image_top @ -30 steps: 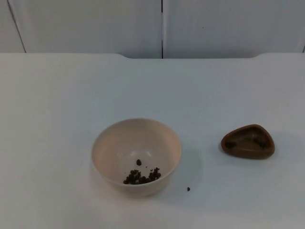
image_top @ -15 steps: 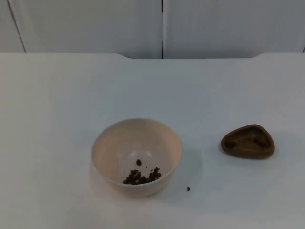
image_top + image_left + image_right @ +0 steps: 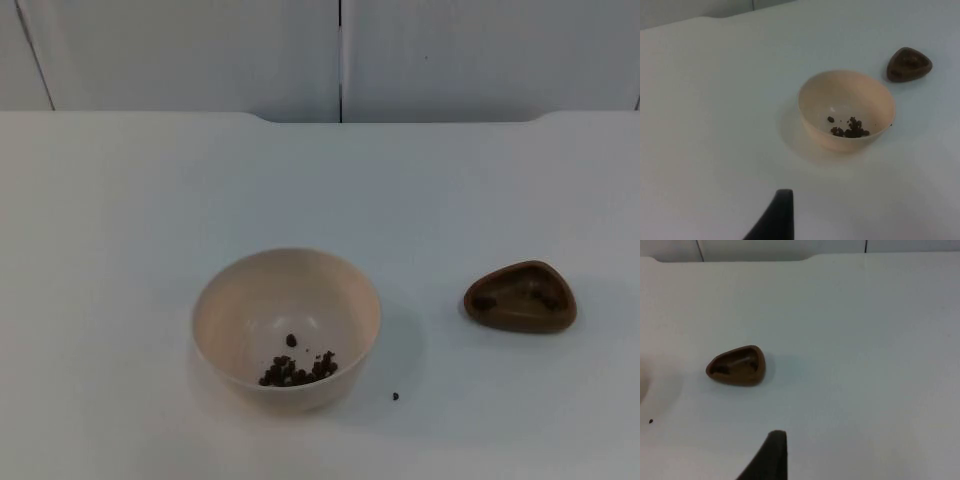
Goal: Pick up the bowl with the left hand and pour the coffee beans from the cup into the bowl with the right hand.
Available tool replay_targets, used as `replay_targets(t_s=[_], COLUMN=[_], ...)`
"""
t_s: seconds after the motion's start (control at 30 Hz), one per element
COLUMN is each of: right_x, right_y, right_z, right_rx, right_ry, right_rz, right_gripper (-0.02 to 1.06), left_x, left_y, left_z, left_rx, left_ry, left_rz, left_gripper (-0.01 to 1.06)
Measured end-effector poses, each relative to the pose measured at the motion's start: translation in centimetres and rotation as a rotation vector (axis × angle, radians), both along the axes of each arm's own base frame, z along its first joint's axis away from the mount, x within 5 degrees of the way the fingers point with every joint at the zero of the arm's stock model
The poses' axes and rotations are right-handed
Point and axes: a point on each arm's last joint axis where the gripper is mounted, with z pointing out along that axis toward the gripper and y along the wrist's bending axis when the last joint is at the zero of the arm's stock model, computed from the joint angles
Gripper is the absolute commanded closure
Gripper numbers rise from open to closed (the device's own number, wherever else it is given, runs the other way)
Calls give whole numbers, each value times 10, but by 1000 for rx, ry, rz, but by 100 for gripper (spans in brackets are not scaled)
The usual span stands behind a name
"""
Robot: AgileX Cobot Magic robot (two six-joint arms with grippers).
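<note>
Top view: bowl (image 3: pixel 286 328) | cup (image 3: pixel 520 297) apart | stray bean (image 3: pixel 395 396) between

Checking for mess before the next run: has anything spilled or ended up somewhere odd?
Yes. One coffee bean lies loose on the table, just right of the bowl, apart from the beans inside it. The brown cup stands upright.

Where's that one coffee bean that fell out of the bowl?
The stray coffee bean lies on the white table just off the cream bowl, on the side facing the brown cup, nearer the table's front edge than the cup is.
</note>
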Motion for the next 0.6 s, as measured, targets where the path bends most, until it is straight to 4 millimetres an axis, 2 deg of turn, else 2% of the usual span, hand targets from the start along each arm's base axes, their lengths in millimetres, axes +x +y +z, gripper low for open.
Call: replay_targets(t_s=[0.23, 0.6], right_x=[0, 0], right_y=[0, 0], right_z=[0, 0], right_rx=[0, 0], right_ry=[0, 0], right_rz=[0, 0], right_gripper=[-1, -1], left_x=[0, 0], left_y=[0, -1], left_z=[0, 0], left_rx=[0, 0], left_ry=[0, 0], left_rz=[13, 153], left_gripper=[0, 0])
